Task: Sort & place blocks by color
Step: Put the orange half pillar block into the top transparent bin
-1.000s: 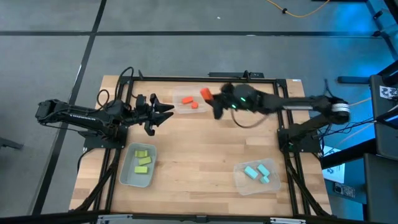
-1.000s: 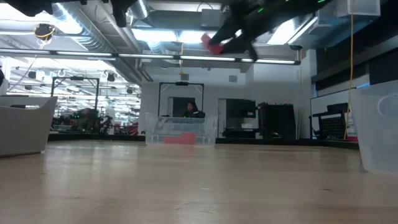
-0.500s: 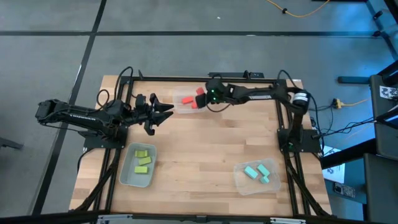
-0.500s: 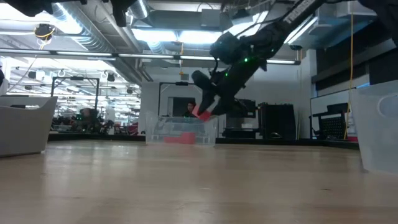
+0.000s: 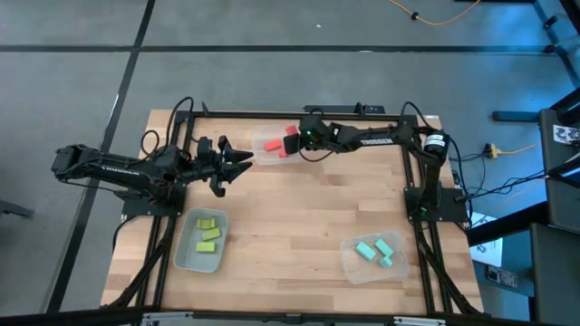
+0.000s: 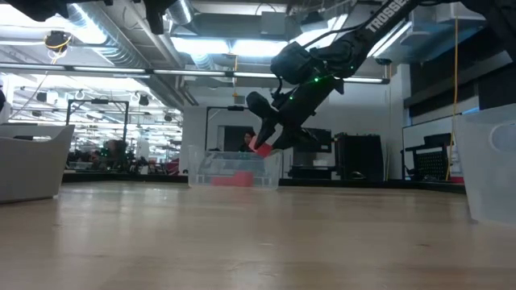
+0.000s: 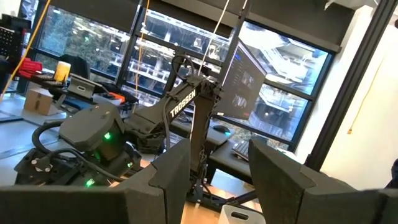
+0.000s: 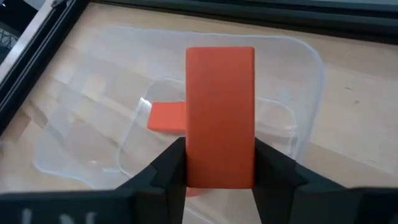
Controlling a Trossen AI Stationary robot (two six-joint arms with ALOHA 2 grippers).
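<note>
My right gripper [image 8: 220, 163] is shut on an orange-red block [image 8: 220, 118] and hovers over the clear bin [image 5: 263, 154] at the table's far edge. Another orange-red block [image 8: 166, 116] lies flat on that bin's floor. In the low view the held block [image 6: 260, 147] hangs just above the bin's rim [image 6: 234, 155]. Three yellow-green blocks [image 5: 208, 234] lie in the near-left bin and three cyan blocks [image 5: 374, 250] in the near-right bin. My left gripper [image 5: 243, 160] waits open, raised above the table's left side. My right gripper pinches the orange-red block between its two fingers [image 8: 171, 165], one on each long side near the block's wrist-side end [image 8: 220, 177]. The fingers slant down from the table's right side and lie along the block. Its free end sticks out past them, lifted clear over the bin.
The near-left bin [image 5: 186, 258] and the near-right bin [image 5: 349, 264] stand at the near corners. Bare wood [image 5: 290, 208] lies between all three bins. A black frame [image 5: 272, 113] runs along the table's far edge, just behind the far bin.
My right gripper has carried the orange-red block down and toward the table's left, from high above the table to just over the far bin. Most of that came in the first half second; since then it has barely shifted.
</note>
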